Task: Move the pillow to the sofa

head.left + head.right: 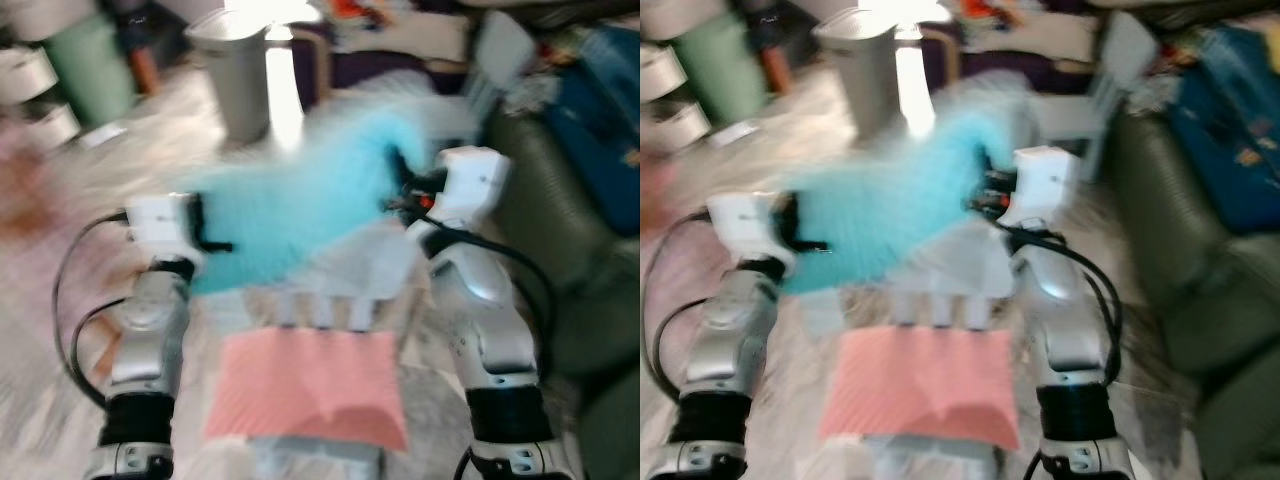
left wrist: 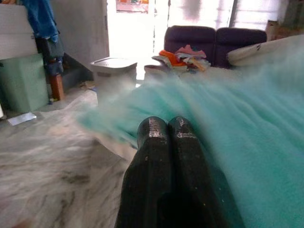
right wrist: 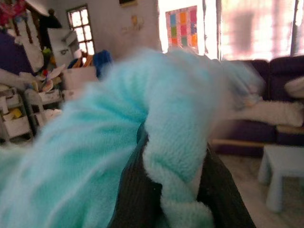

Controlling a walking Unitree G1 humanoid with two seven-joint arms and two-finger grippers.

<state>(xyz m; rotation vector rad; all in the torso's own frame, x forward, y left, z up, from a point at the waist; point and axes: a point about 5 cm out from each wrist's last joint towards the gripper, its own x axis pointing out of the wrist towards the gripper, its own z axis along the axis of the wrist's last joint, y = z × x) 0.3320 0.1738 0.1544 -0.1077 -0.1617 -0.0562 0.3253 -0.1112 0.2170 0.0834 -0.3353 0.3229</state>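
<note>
A fluffy turquoise pillow (image 1: 300, 200) hangs in the air in front of me, between my two arms; the head views are blurred. My right gripper (image 3: 173, 156) is shut on a thick fold of it, with fur bulging between the black fingers (image 3: 133, 190). My left gripper (image 2: 167, 128) is shut, its two fingertips pressed together with nothing between them. It lies against the pillow's left side (image 2: 247, 128). A dark green sofa (image 1: 550, 200) stands close on my right.
A grey bin (image 1: 235, 70) and a green container (image 1: 90, 65) stand ahead on the marble floor. A purple sofa (image 2: 213, 40) with clothes is at the back. A small pale stool (image 3: 285, 175) is nearby. A blue bag (image 1: 600, 110) lies on the green sofa.
</note>
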